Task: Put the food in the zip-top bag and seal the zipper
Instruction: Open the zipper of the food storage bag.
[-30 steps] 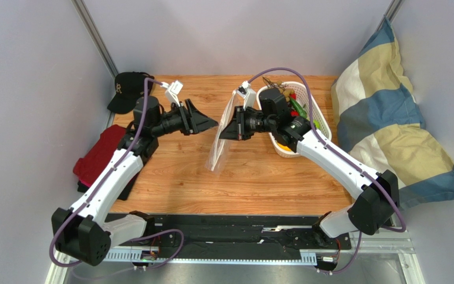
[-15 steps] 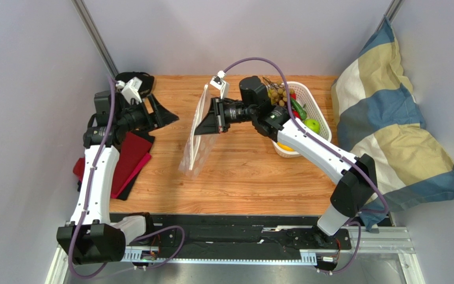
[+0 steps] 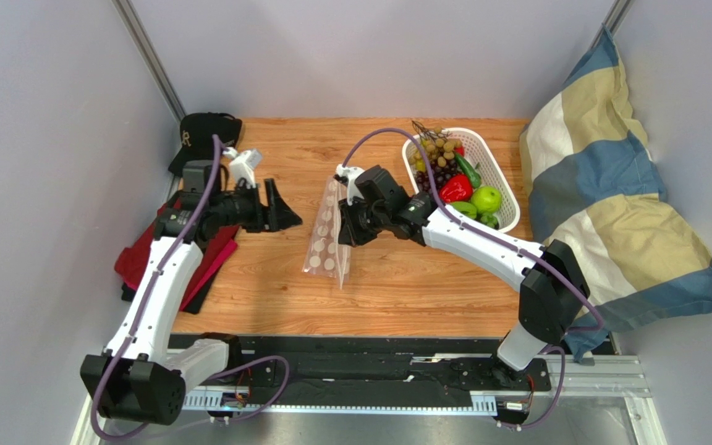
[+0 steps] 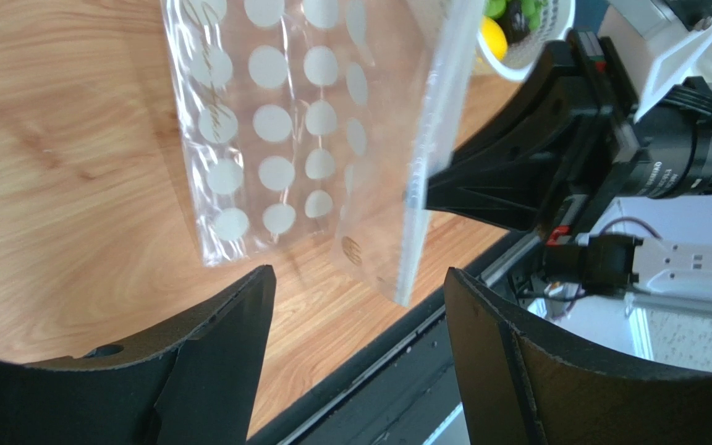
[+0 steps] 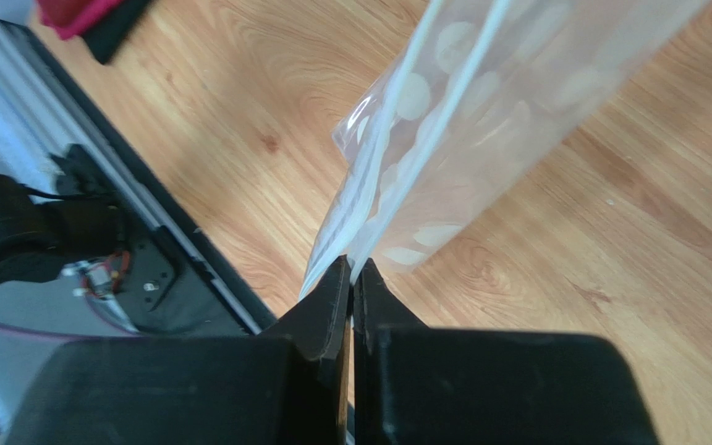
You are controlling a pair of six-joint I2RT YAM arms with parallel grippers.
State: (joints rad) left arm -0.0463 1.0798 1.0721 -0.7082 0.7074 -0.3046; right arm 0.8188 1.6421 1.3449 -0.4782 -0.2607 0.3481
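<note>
The clear dotted zip-top bag [image 3: 328, 237] hangs over the table's middle, its lower end near the wood. My right gripper [image 3: 347, 226] is shut on its edge; the right wrist view shows the jaws pressed together [image 5: 353, 271] on the bag [image 5: 480, 120]. My left gripper [image 3: 282, 206] is open and empty just left of the bag. In the left wrist view [image 4: 360, 278] the bag [image 4: 276, 139] and its zipper strip [image 4: 429, 158] lie ahead. The food lies in the white basket [image 3: 510, 206]: grapes [image 3: 434, 158], red pepper [image 3: 455, 188], a green fruit [image 3: 487, 198].
A red cloth [image 3: 160, 248] and a black cap [image 3: 204, 130] lie at the table's left side. A blue and yellow pillow [image 3: 610, 195] leans at the right. The table's black front rail [image 3: 360, 357] runs along the near edge.
My right gripper has come down and nearer with the bag, which now hangs lower and more tilted. My left gripper has shifted left and slightly nearer, still open.
</note>
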